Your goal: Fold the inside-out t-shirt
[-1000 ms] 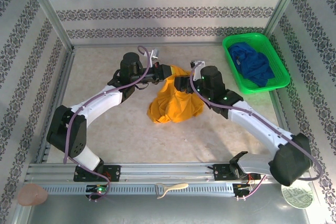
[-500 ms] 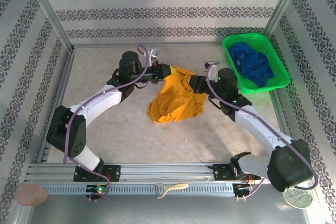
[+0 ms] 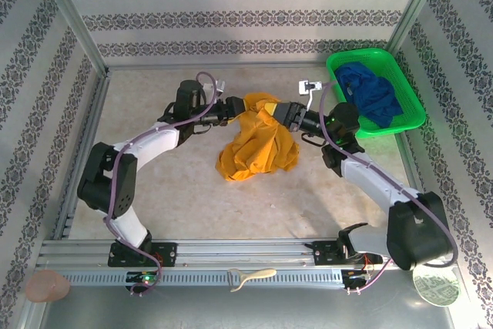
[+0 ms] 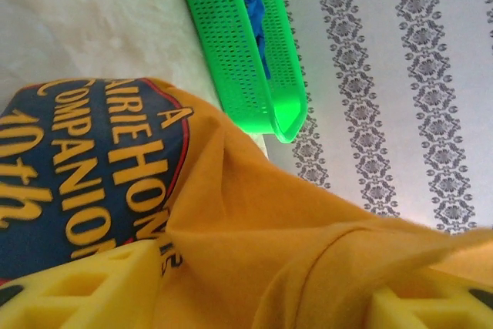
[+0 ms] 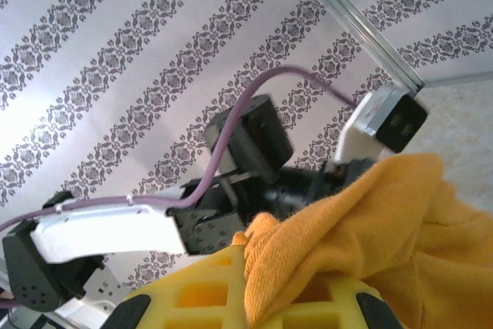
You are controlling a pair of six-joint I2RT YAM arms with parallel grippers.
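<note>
The mustard-yellow inside-out t-shirt [image 3: 258, 148] lies bunched mid-table, its top edge lifted between the two grippers. My right gripper [image 3: 282, 111] is shut on a fold of that edge. In the right wrist view the cloth [image 5: 400, 213] is pinched between the yellow fingers of the right gripper [image 5: 266, 283]. My left gripper [image 3: 237, 105] sits at the shirt's upper left. In the left wrist view the left gripper [image 4: 254, 298] has its fingers wide apart, with loose cloth [image 4: 254, 213] lying between them. A dark blue print with yellow letters [image 4: 69, 175] shows on the shirt.
A green basket [image 3: 333, 82] stands at the back right with a deep-blue cloth [image 3: 370, 94] in it; the left wrist view shows the basket [image 4: 246, 52] just past the shirt. Patterned walls close in three sides. A brush [image 3: 250, 276] lies on the near rail.
My right gripper has shut on the shirt's top edge and moved up, lifting it. The left gripper's jaws have opened, and it has moved down.
</note>
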